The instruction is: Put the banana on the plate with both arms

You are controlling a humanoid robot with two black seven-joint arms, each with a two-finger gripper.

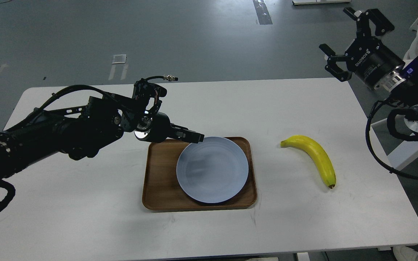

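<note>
The pale blue-grey plate lies flat in the brown wooden tray at the middle of the white table. The yellow banana lies on the table to the right of the tray, stem end to the left, dark tip toward the front. My left gripper reaches in from the left, and its tip is at the plate's back-left rim. Its fingers read as one dark bar. My right gripper is open and empty, held high above the table's back right corner, far from the banana.
The white table has its right edge to the right of the banana. A second white surface stands at the right under my right arm. Grey floor lies beyond the table's back edge.
</note>
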